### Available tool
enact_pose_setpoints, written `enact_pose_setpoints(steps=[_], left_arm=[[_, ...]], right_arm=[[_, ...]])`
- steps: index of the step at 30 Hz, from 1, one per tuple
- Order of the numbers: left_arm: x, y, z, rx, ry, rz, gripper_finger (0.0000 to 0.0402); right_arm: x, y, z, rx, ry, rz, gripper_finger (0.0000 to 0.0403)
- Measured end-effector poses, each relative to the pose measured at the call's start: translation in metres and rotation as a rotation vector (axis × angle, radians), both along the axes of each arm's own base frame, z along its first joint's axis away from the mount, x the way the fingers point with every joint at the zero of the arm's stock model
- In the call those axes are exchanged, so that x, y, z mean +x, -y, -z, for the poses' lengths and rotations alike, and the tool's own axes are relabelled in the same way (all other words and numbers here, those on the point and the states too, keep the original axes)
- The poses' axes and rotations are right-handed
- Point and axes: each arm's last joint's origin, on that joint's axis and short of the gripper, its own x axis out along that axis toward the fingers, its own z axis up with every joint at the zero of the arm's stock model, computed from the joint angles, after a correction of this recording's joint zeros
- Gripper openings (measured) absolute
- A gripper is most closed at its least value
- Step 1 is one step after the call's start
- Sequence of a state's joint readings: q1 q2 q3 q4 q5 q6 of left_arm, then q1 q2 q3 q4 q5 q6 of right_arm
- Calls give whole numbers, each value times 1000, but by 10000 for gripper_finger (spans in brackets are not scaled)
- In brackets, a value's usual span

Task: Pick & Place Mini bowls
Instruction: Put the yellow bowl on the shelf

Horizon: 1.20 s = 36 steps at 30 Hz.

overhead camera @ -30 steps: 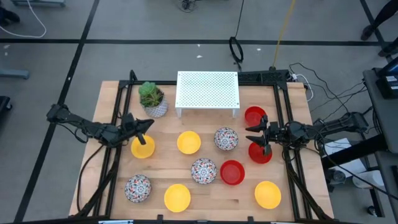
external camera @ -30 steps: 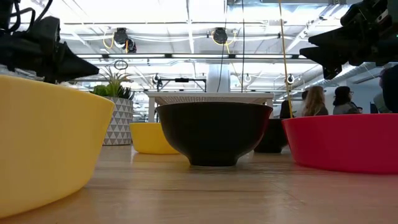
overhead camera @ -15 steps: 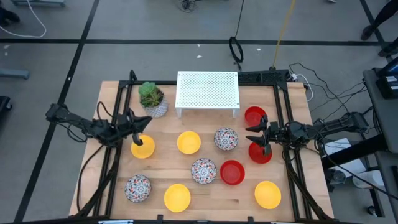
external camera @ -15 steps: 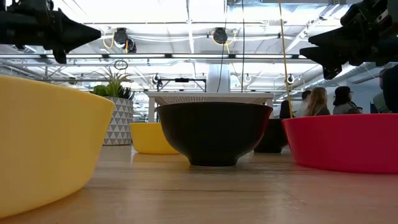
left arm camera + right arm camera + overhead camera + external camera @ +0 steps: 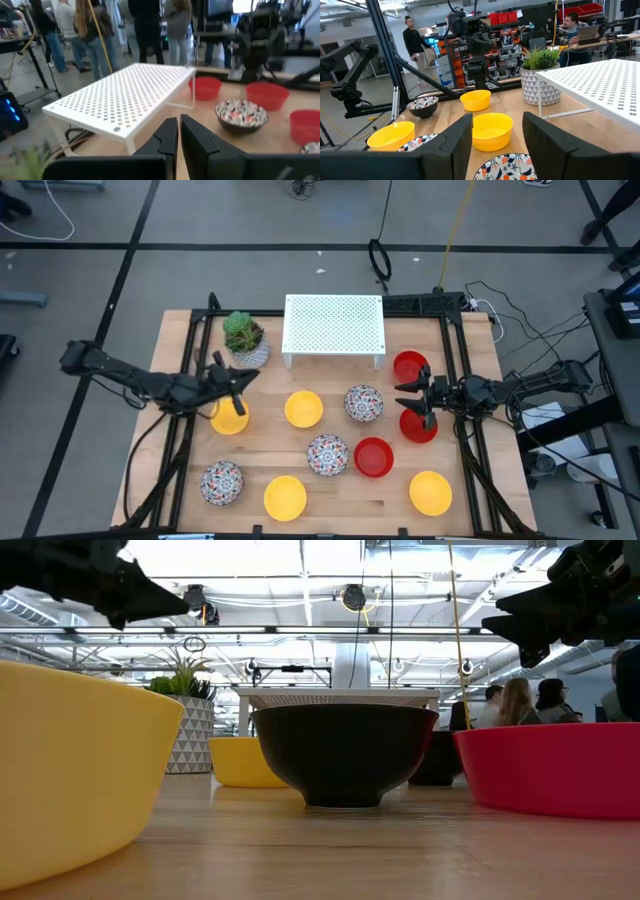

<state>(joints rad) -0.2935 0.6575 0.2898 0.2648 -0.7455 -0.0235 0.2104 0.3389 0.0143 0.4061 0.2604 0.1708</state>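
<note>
Your left gripper [image 5: 238,380] hangs with fingers nearly together, empty, above a yellow mini bowl [image 5: 229,417]. Your right gripper [image 5: 412,396] is partly open, empty, between 2 red mini bowls [image 5: 409,366]. All 10 bowls sit loose on the tabletop [image 5: 480,380]; none looks placed yet. Clearance is tight near the white perforated rack [image 5: 334,327] and potted plant [image 5: 243,337].

Even overhead light is reaching us, casting only faint shadows on the bench [image 5: 330,485]. In the low view, ceiling lights [image 5: 300,555] are glaring white while the near bowls [image 5: 344,754] are showing dark against them. In the left wrist view we are seeing blur on fingers [image 5: 192,142] and people [image 5: 95,32].
</note>
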Motion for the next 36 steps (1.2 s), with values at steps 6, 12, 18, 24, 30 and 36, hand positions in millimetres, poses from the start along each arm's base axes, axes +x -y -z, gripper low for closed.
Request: enact_pose_setpoints(steps=[6, 12, 18, 24, 30, 36], left_arm=[[31, 5, -7, 9, -93, 49, 21], [63, 8, -7, 16, -173, 38, 21], [86, 5, -2, -46, -192, -19, 21], [100, 5, -2, -106, -78, -33, 21], [111, 7, 0, -199, -6, 134, 21], [120, 9, 19, -204, -84, 150, 21]], right_arm=[[0, 0, 0, 0, 0, 0, 160], [0, 0, 0, 0, 0, 0, 160], [0, 0, 0, 0, 0, 0, 160], [0, 0, 0, 0, 0, 0, 160], [0, 0, 0, 0, 0, 0, 160], [0, 0, 0, 0, 0, 0, 160]])
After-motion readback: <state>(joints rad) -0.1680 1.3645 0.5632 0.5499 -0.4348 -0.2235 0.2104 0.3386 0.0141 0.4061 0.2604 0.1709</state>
